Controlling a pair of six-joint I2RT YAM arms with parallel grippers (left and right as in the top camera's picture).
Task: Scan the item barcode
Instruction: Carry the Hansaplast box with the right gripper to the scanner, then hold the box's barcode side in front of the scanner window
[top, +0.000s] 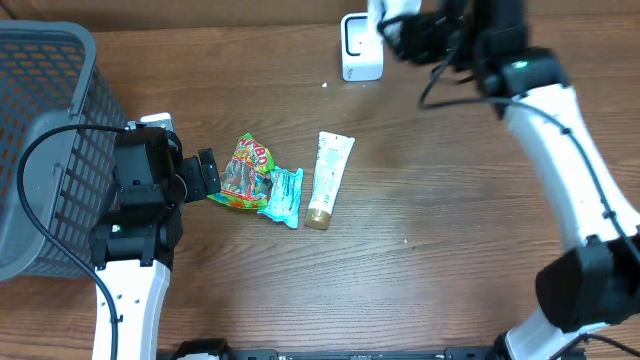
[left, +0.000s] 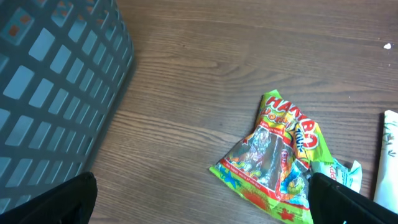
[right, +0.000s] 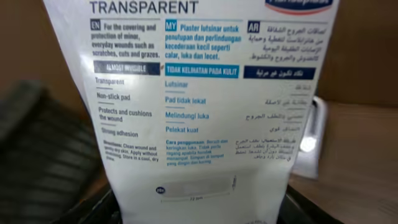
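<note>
While my right gripper (top: 395, 28) clamps the flat white plaster pack (right: 199, 112) by the boxy scanner (top: 360, 50), left gripper (top: 212, 176) gapes wide. Crinkly Haribo bag (left: 273, 155) sits just ahead.

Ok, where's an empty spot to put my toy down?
Big bare wood lies between the tube and the right arm, and along the top between the basket and scanner. It's crowded where the Haribo bag, teal packet and tube bunch beside the left gripper. The right gripper holds a plaster pack by the scanner.
</note>
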